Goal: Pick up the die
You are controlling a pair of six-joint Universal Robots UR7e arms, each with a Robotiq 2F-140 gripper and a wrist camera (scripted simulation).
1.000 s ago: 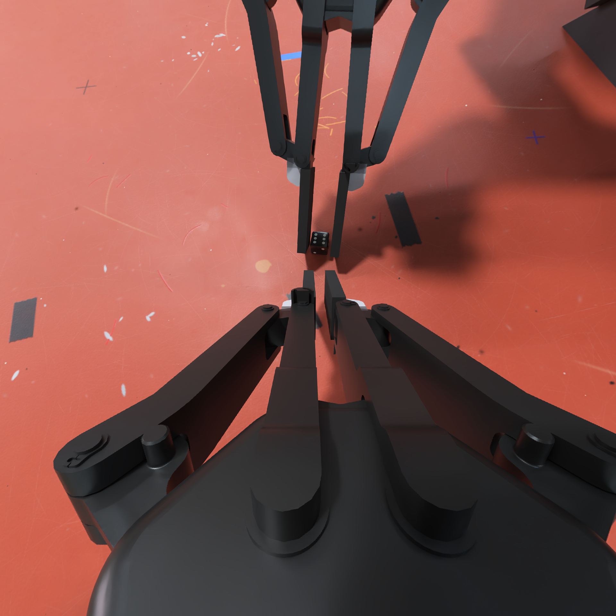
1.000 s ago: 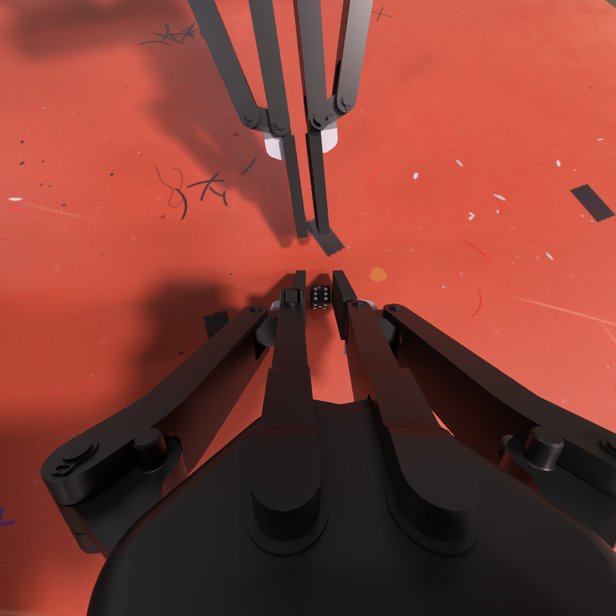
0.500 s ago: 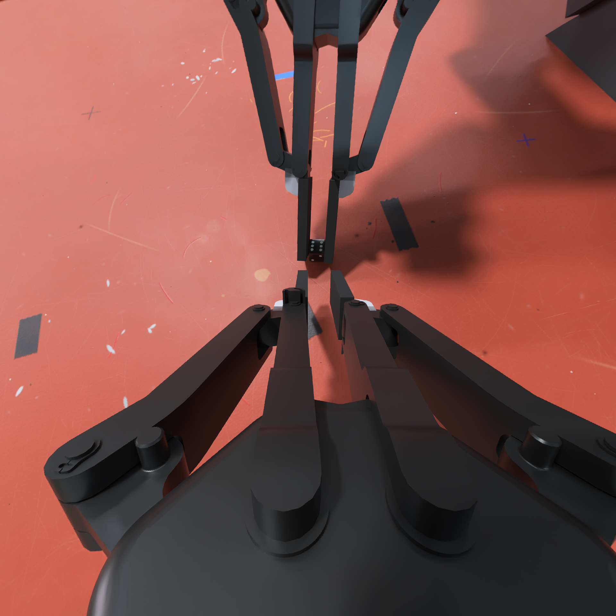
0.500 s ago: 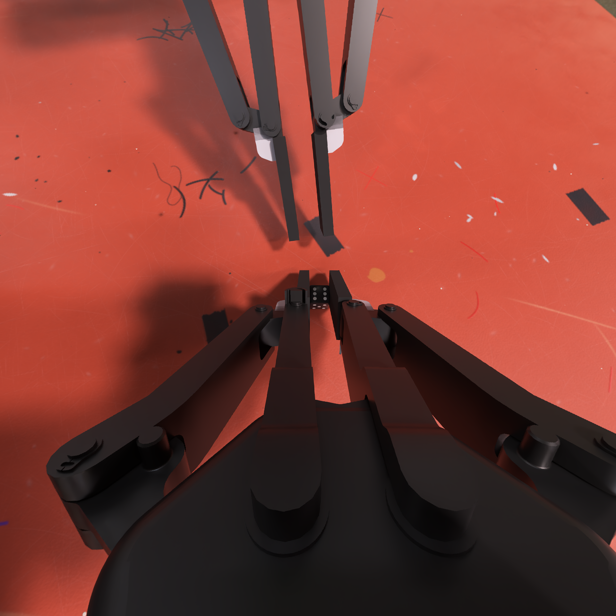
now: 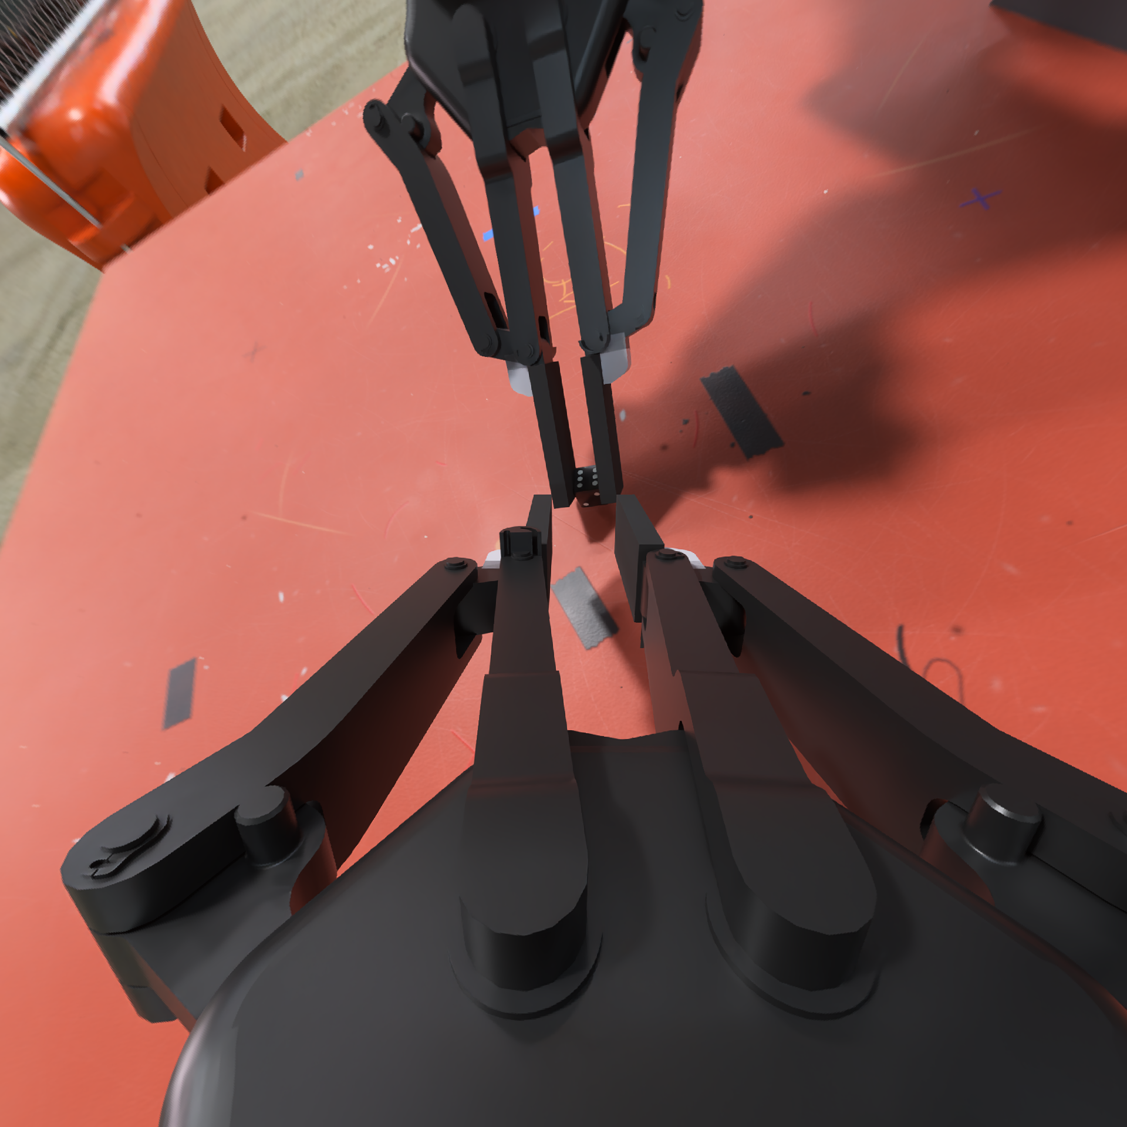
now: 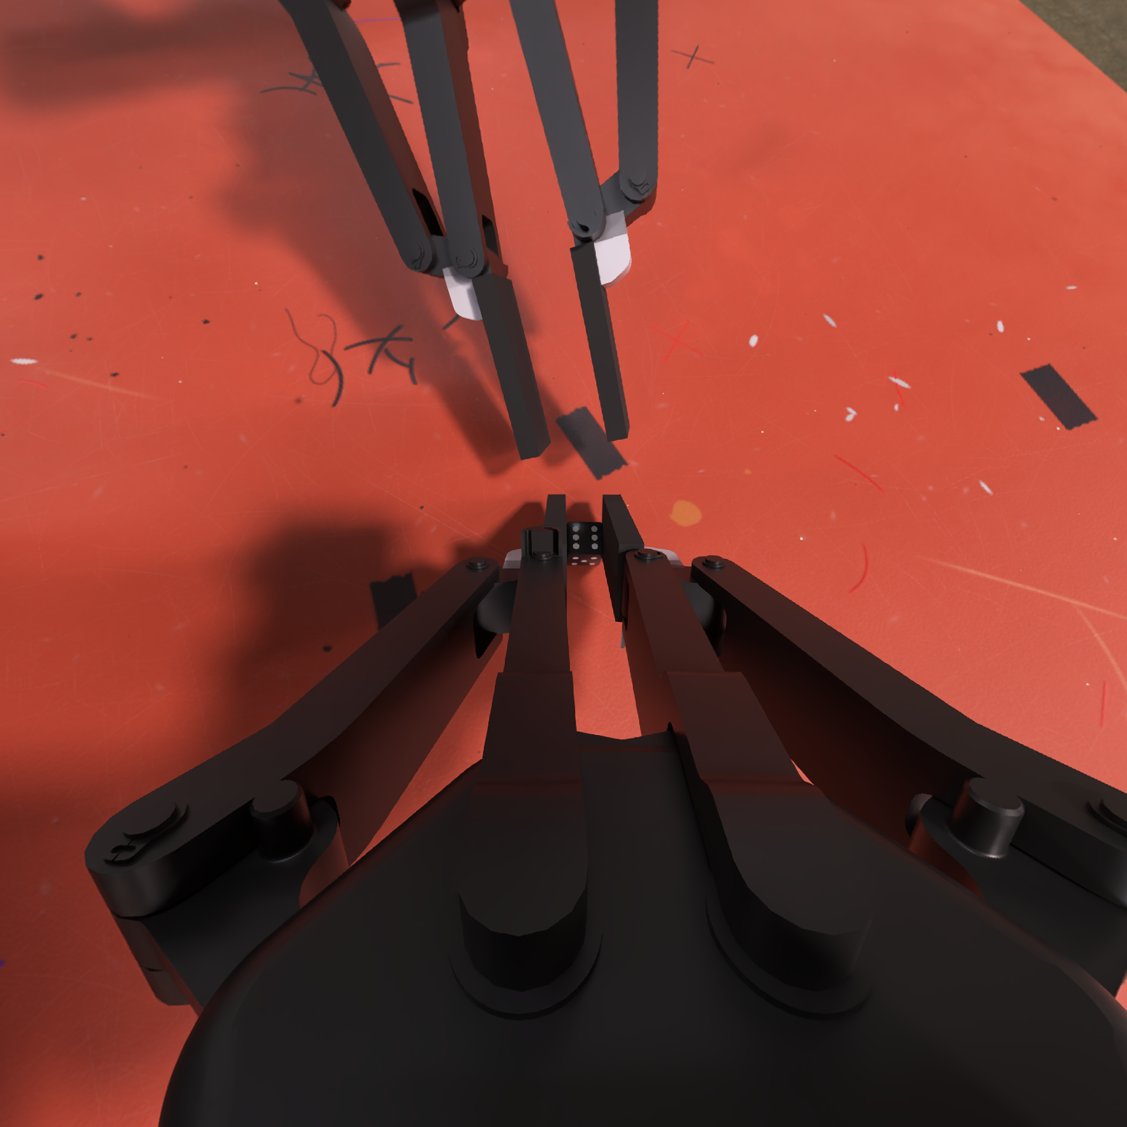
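The die (image 6: 584, 543) is small and black with white pips. My right gripper (image 6: 584, 512) is shut on it, one finger on each side, and holds it just above the red table (image 6: 854, 183). In the left wrist view the die (image 5: 586, 482) shows between the right gripper's (image 5: 586, 497) fingertips, with its shadow on the table below. My left gripper (image 5: 585, 518) faces the right one, tip to tip and very close. It is open and empty, and it also shows in the right wrist view (image 6: 575, 439).
Black tape strips lie on the table (image 5: 741, 411), (image 5: 584, 607), (image 5: 180, 692), (image 6: 1058, 396). The table's left edge (image 5: 55, 488) is near, with an orange object (image 5: 110, 134) beyond it on the floor. Dark shadows cover the far right.
The right gripper's fingers have closed on the die and lifted it off the table. The left gripper's fingers have spread apart, and both wrists have risen.
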